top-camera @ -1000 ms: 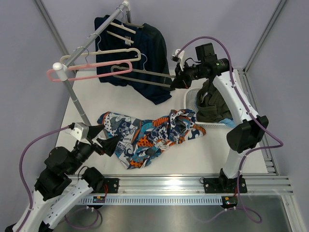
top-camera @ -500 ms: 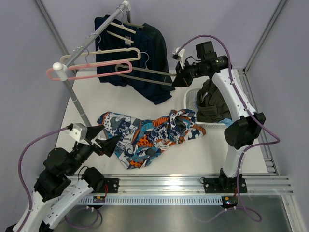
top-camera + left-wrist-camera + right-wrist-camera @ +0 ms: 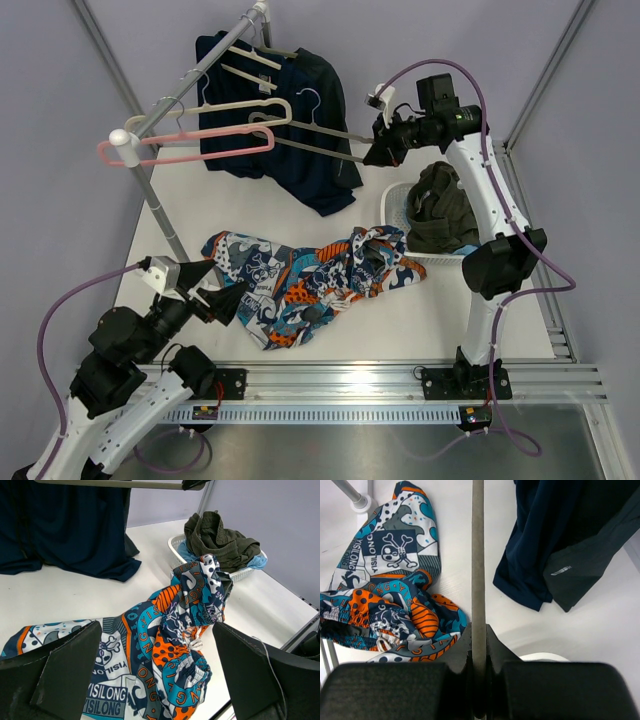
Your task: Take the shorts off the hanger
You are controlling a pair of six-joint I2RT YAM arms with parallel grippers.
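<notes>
Right wrist view showed your right gripper [image 3: 478, 652] clamped on the thin grey hanger bar [image 3: 478, 555], with the dark navy shorts [image 3: 555, 545] hanging just beside it. Your left gripper [image 3: 157, 665] was spread wide above the blue-and-orange patterned shorts [image 3: 170, 630] lying on the white table [image 3: 65, 590], near the white plastic basket [image 3: 176, 550].

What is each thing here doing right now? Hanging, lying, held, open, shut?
Right gripper: shut on the grey hanger.
Left gripper: open, holding nothing, over the patterned shorts.
Grey hanger: one end clamped.
Navy shorts: hanging at the rack.
Patterned shorts: crumpled on the table.
Pink hanger: bare, on the rack.
Green garment: heaped in the white basket.
</notes>
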